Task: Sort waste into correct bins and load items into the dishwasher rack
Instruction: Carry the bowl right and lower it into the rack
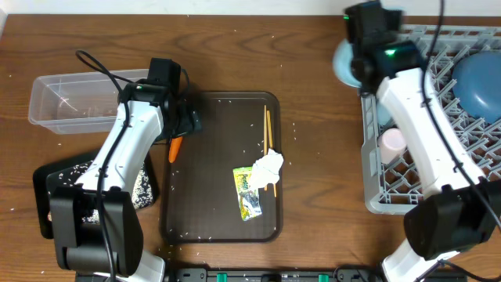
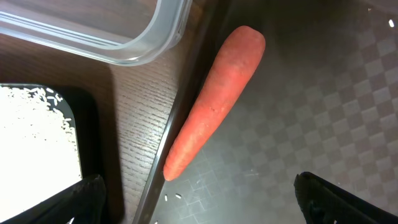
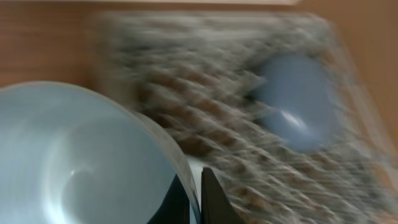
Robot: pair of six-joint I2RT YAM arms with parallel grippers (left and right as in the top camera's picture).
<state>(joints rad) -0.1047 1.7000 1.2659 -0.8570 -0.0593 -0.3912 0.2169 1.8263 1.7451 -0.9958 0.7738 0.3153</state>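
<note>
My left gripper (image 1: 185,125) (image 2: 199,208) is open and hovers over the short orange carrot (image 1: 175,147) (image 2: 214,102), which lies along the left rim of the dark-brown serving tray (image 1: 219,223). My right gripper (image 3: 194,199) is shut on the rim of the small pale-blue bowl (image 1: 342,64) (image 3: 81,162) and holds it just left of the grey dishwasher rack (image 1: 376,200) (image 3: 205,93). The big blue plate (image 1: 477,82) (image 3: 298,102) and the pink cup (image 1: 391,141) are in the rack. The napkin (image 1: 268,167), wrapper (image 1: 249,193) and chopsticks (image 1: 268,129) lie on the serving tray.
The clear tub (image 1: 78,98) (image 2: 124,31) stands at the far left. The black tray (image 1: 55,176) (image 2: 93,130) with white rice (image 2: 34,137) sits in front of it. Loose rice grains are scattered on the serving tray and table.
</note>
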